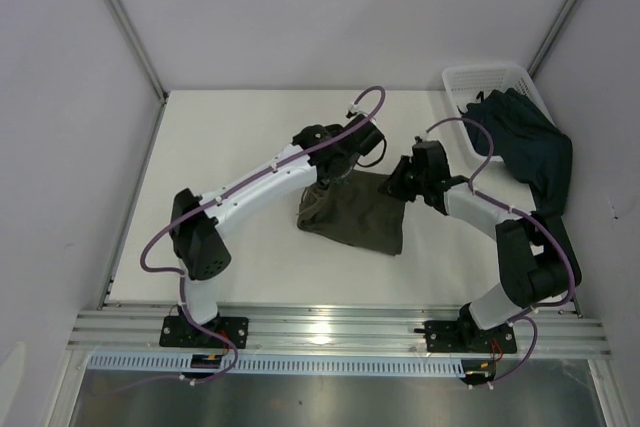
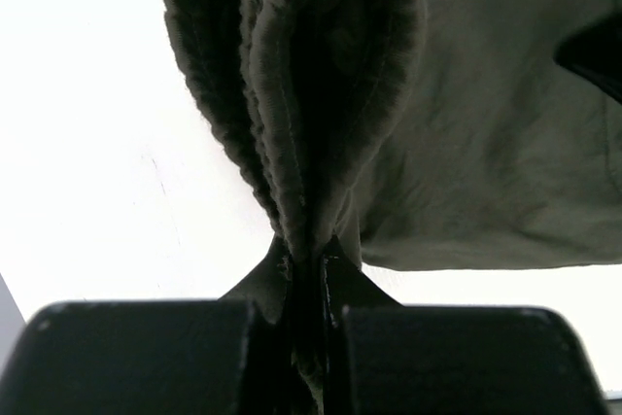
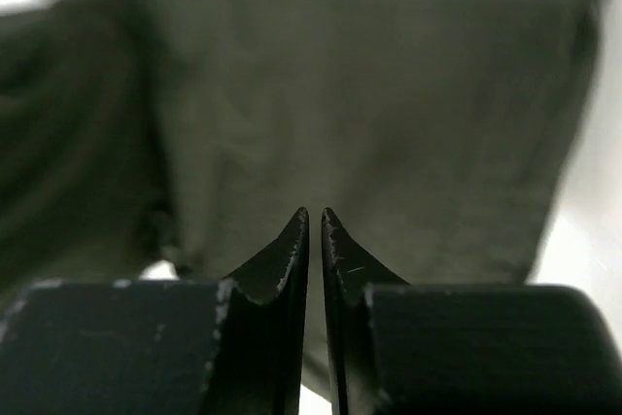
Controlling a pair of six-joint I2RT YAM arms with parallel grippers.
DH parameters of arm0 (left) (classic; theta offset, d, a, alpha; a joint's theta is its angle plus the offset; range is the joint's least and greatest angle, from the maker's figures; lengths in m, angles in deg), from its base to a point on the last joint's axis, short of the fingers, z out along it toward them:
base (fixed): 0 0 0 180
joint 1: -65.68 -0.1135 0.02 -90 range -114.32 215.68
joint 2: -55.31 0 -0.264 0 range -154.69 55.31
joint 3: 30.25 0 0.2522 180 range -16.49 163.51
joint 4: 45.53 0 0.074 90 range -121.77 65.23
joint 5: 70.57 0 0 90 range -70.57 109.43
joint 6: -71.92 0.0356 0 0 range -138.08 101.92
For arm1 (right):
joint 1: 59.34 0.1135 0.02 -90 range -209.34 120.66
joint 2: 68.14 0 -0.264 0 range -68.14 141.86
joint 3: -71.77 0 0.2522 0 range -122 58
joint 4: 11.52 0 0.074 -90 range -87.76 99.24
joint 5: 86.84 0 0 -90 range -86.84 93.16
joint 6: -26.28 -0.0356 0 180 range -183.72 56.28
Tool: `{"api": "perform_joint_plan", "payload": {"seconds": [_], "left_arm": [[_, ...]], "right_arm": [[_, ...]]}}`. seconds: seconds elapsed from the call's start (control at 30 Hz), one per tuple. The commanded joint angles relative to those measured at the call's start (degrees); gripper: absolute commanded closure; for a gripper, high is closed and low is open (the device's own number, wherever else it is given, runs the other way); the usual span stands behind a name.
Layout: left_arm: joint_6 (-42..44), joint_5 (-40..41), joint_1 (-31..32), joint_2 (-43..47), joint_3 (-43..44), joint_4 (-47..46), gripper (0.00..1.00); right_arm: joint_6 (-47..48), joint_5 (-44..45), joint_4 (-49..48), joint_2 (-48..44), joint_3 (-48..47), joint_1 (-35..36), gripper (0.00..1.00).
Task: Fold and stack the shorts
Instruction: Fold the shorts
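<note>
The olive-green shorts (image 1: 355,212) lie partly folded in the middle of the table. My left gripper (image 1: 328,179) is shut on their upper left corner. In the left wrist view the ribbed waistband (image 2: 292,94) bunches up in loops out of my left gripper (image 2: 309,255). My right gripper (image 1: 398,185) hovers at the upper right edge of the olive shorts (image 3: 369,104). Its jaws stand a narrow slit apart with nothing between them (image 3: 313,213). The dark navy-teal shorts (image 1: 525,147) hang over the basket's near side.
A white mesh basket (image 1: 480,82) stands at the back right corner. Grey walls close in the table on the left, back and right. The metal rail (image 1: 340,327) with both arm bases runs along the near edge.
</note>
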Motion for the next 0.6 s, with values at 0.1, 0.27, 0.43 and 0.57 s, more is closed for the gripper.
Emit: {"api": "perform_joint_plan", "payload": {"seconds": [0.1,0.27,0.43,0.57], "left_arm": [[-3.9,3.1,2.3,-4.3,3.8,1.6,1.00],[-7.9,2.7,3.9,-6.7,3.2,0.0,1.00],[-10.2,-0.7,5.7,-8.7,2.4,-3.6,1.00],[-11.5,-4.6,6.5,-10.8,4.5,-6.1,1.00]], "right_arm": [[3.9,1.1,3.1,-1.3,6.1,-0.9,0.92],[3.8,1.6,1.9,2.6,7.7,-0.7,0.96],[3.4,3.9,2.1,4.6,8.4,-0.4,1.00],[2.8,4.4,1.7,4.5,9.3,-0.6,1.00]]}}
